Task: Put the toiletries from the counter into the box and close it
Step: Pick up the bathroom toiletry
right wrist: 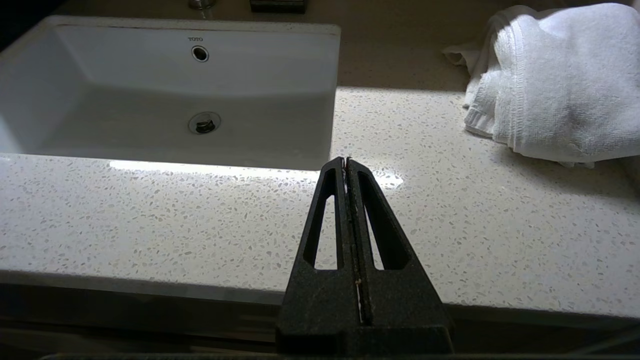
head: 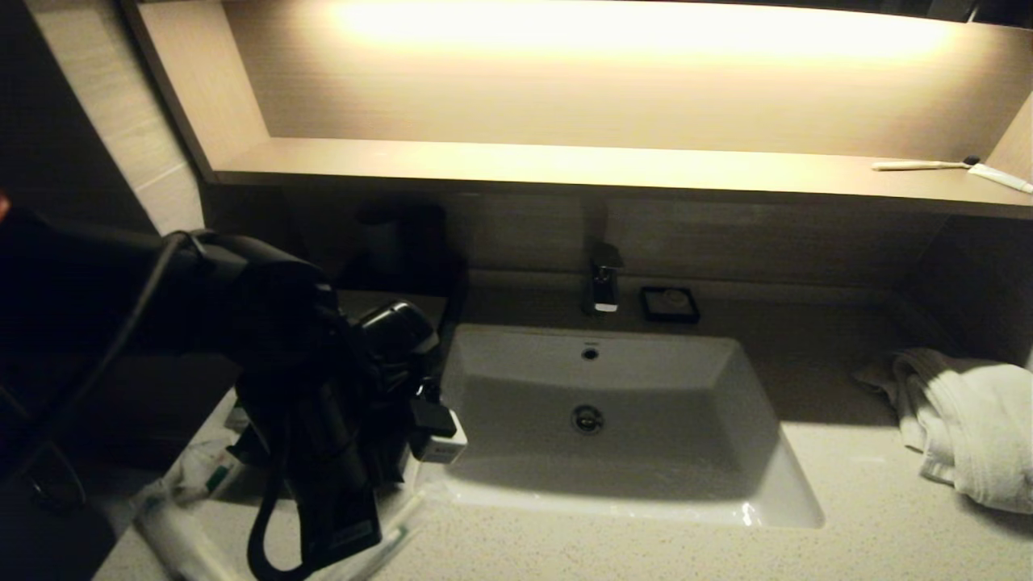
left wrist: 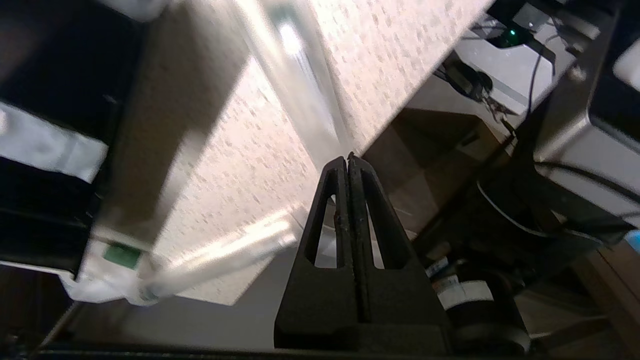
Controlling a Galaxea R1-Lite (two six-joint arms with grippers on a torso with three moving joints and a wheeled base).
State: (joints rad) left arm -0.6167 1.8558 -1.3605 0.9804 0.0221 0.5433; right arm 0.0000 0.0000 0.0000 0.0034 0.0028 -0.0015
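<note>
My left arm [head: 307, 387] hangs over the counter [head: 565, 549] to the left of the sink. Its gripper [left wrist: 348, 157] is shut, with its tips at the counter's front edge, right at the end of the long clear-wrapped toothbrush [left wrist: 295, 75]; no grip on it shows. A white tube [left wrist: 215, 260] and a sachet with a green mark [left wrist: 122, 255] lie close by, and the tube [head: 173, 537] and sachet [head: 206, 476] also show beside the arm. The black box [left wrist: 30, 210] with a white patch is at that view's edge; the arm hides it from the head view. My right gripper [right wrist: 346, 159] is shut and empty over the counter's front edge, to the right of the sink.
The white sink [head: 726, 387] has a faucet [head: 604, 282] and a black soap dish [head: 669, 304] behind it. A white towel [head: 968, 420] lies at the right. A bare toothbrush [head: 920, 165] rests on the lit shelf. A dark cup [head: 387, 242] stands at the back left.
</note>
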